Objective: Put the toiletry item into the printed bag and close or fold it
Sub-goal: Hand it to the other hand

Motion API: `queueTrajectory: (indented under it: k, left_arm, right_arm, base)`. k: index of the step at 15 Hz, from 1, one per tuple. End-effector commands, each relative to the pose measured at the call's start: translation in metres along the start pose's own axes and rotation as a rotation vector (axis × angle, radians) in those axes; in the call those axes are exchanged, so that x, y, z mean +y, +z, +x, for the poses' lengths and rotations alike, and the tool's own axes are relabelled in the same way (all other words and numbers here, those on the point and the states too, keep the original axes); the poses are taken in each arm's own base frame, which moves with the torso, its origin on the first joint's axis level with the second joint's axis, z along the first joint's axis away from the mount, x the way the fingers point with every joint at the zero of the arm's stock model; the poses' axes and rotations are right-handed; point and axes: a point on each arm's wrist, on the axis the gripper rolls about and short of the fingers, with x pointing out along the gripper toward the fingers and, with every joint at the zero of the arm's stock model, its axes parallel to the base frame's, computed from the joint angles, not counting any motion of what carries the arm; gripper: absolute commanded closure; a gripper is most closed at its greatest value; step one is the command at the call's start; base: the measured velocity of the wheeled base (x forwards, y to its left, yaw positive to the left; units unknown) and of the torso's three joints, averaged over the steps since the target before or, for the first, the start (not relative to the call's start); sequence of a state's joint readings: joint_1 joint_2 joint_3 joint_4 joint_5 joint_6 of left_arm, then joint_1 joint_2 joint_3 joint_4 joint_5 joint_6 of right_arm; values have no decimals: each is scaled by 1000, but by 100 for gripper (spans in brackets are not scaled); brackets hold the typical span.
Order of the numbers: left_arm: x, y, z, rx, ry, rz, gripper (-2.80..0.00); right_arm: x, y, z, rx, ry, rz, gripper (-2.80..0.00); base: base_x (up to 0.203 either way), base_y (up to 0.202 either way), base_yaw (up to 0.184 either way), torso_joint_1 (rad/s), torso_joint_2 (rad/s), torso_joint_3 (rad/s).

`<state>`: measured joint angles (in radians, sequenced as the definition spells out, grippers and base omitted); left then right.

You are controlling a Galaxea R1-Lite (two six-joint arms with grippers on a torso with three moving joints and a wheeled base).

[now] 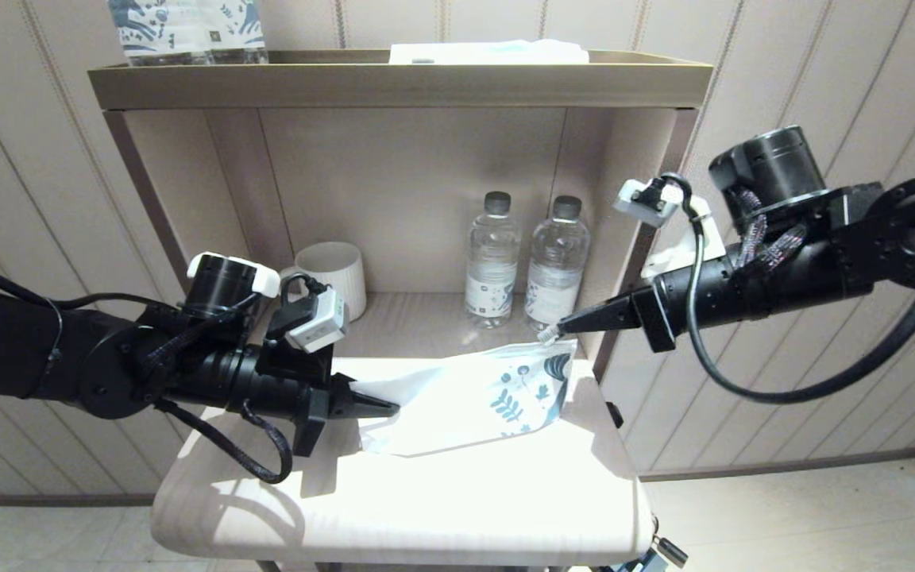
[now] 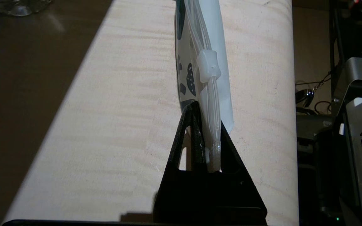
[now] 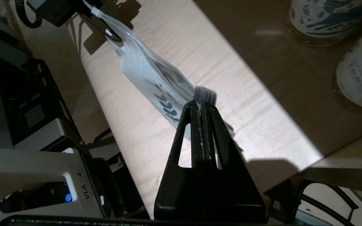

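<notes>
Left gripper (image 1: 390, 407): jaws pressed together on the zip-edge corner of the printed bag (image 1: 477, 397), the clear seal strip and its white slider (image 2: 208, 66) running straight out from the fingertips. Right gripper (image 1: 565, 326): jaws pressed together at the bag's opposite, leaf-printed corner. A small grey bristle head, taken to be the toiletry item (image 3: 205, 93), shows just beyond these tips, which hold it. The bag is held by the left gripper alone, just above the pale shelf (image 1: 394, 508).

Handling, as judged: the bag is thin, light, limp film that sags unless held taut, and is smooth enough to slip, so corners and the stiffer zip strip are the sound places to grip. The toothbrush is light, rigid and slender.

Containers beyond the grippers: two clear water bottles (image 1: 525, 270) standing capped in the recess behind the right gripper; a white cup (image 1: 334, 274) behind the left, contents not visible.
</notes>
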<state>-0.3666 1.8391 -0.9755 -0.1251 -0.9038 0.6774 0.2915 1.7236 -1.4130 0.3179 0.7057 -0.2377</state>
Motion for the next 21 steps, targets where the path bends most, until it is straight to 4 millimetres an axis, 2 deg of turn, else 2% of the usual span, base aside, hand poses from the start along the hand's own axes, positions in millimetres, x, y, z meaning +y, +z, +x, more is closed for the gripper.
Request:
queueTrajectory:
  k: [1,12,21]
  left_arm:
    - [0,-1,1,-2,-6,2,0]
    - [0,-1,1,-1,-8,3,0]
    - [-2,0,1,-3,-10,7,0]
  right_arm:
    - [0,0,-10,-14,-17,-3,0]
    - [-14,-7,13,25,3,23,0]
    - [3,-8,37,61,77,3,0]
  base:
    - [0,0,0,0,0,0]
    - [0,0,0,0,0,0]
    - [0,0,0,0,0,0]
